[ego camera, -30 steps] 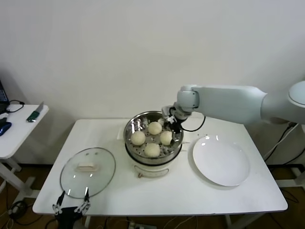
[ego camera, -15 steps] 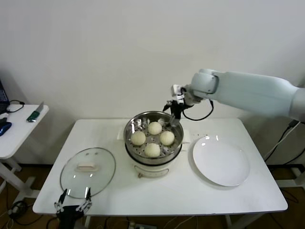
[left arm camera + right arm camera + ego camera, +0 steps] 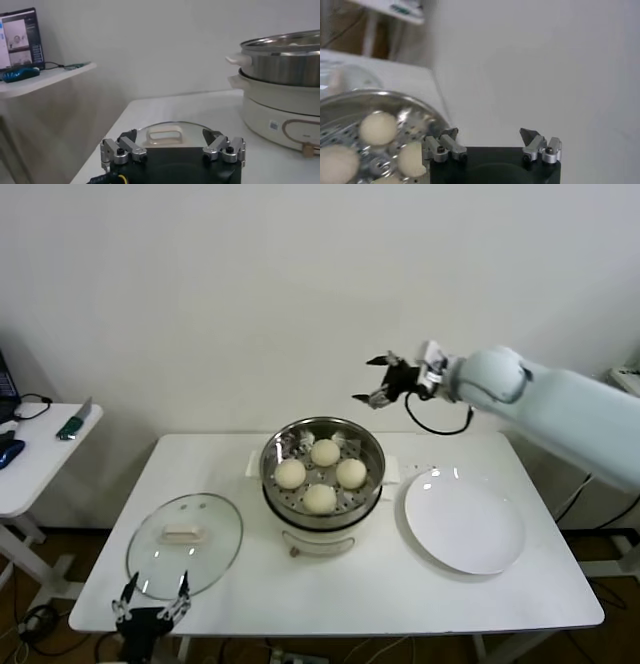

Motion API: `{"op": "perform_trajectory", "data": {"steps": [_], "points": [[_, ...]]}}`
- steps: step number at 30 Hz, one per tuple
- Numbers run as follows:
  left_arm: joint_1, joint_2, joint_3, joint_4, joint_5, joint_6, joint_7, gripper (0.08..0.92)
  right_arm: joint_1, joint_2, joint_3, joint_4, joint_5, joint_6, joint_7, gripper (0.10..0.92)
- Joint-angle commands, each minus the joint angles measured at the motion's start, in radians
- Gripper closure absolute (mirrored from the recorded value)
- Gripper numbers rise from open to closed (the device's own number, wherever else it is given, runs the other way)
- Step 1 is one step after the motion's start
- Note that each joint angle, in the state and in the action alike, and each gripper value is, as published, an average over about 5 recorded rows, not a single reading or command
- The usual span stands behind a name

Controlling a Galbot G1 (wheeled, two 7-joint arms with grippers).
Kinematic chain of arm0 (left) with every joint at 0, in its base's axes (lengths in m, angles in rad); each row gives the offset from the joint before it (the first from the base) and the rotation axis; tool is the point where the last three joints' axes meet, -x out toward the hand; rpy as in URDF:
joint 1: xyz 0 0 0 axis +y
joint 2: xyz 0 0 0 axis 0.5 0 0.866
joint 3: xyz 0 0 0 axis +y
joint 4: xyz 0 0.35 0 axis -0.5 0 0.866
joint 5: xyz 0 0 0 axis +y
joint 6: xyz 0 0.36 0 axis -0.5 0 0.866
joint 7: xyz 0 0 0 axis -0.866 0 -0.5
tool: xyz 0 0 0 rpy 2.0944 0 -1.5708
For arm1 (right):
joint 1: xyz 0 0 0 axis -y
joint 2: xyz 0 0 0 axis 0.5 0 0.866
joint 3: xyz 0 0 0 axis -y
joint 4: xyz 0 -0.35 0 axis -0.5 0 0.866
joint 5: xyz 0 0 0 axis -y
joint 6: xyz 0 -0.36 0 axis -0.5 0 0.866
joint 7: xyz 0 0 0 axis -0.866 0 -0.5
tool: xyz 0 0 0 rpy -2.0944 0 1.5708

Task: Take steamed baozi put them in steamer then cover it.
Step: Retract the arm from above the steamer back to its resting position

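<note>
Table (image 3: 480, 599) layout: steamer (image 3: 322, 446) at centre, four buns (image 3: 320, 498) in it. Lid (image 3: 184, 544) lies flat on the table to my left of the steamer, plate (image 3: 464, 522) to my right. My left gripper (image 3: 150, 608) sits at the near edge before the lid; my right gripper (image 3: 380, 380) hangs above, behind the steamer.

Four off-white baozi (image 3: 320, 474) sit in the shiny silver steamer (image 3: 275, 456) with its dotted, perforated floor, on a cream base. Beside it: clear cover (image 3: 184, 544), cream handle; plain white plate (image 3: 464, 524).
</note>
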Motion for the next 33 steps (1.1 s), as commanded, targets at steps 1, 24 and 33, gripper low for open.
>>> {"op": "perform_trajectory", "data": {"steps": [1, 24, 33], "points": [[-0.014, 0.012, -0.001, -0.001, 0.003, 0.029, -0.017, 0.177, -0.975, -0.173, 0.966, 0.211, -0.133, 0.053, 0.228, 0.203], [-0.098, 0.062, -0.022, 0.045, 0.268, -0.080, -0.133, 0.177, -1.828, 0.419, 1.650, 0.186, -0.238, 0.560, 0.121, 0.203], [-0.106, 0.171, -0.074, 0.123, 0.773, -0.276, -0.344, 0.177, -1.878, 0.546, 1.551, 0.147, -0.264, 0.611, 0.135, 0.203]]}}
